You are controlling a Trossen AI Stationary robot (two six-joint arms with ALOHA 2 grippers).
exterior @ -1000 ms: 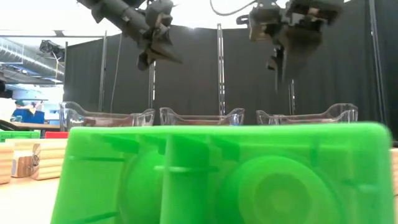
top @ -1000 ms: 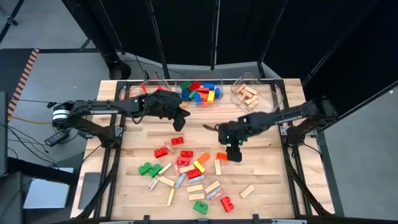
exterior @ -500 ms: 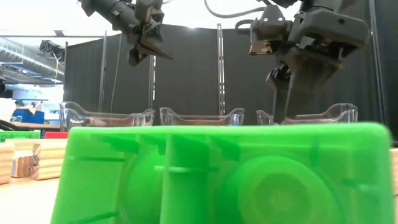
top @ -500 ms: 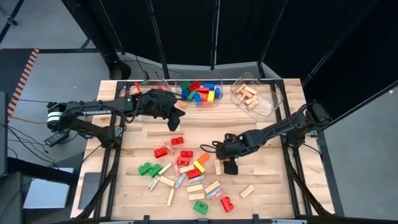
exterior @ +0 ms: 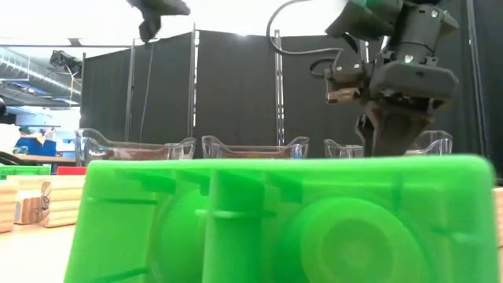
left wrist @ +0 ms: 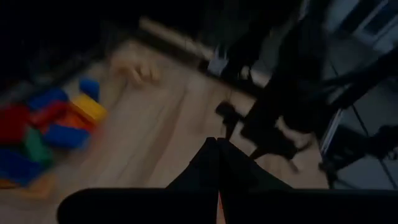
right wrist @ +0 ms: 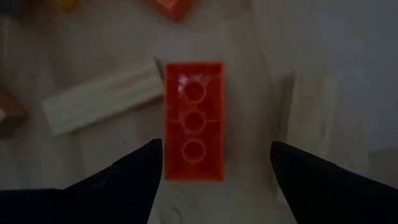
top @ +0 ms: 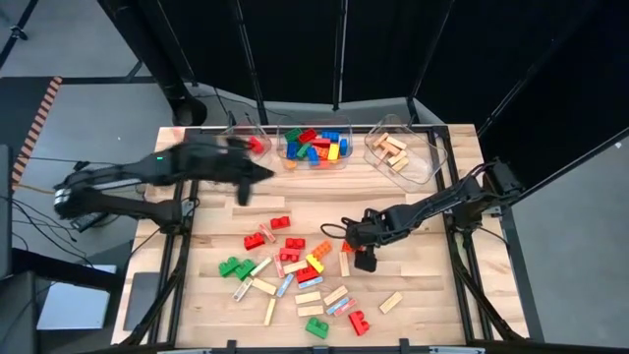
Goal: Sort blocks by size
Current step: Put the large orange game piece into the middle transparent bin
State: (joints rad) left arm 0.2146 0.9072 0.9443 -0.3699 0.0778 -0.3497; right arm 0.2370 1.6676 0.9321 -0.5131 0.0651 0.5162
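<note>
Directly beside the orange brick [right wrist: 193,121] lies a wooden bar [right wrist: 102,97].

left pincer [top: 243,187] motion-blurred, green block [exterior: 283,220] cropped at bottom edge

Three clear bins [top: 407,157] line the table's [top: 432,285] 12 o'clock edge: the left one holds a few bricks mostly hidden by the left arm, the middle a heap of coloured bricks [top: 316,147] too jumbled to count, the right several tan wooden bars [top: 393,150]. Toward 6 o'clock, roughly two dozen loose blocks [top: 295,270] lie scattered. Two arms reach in, each with one gripper.
</note>
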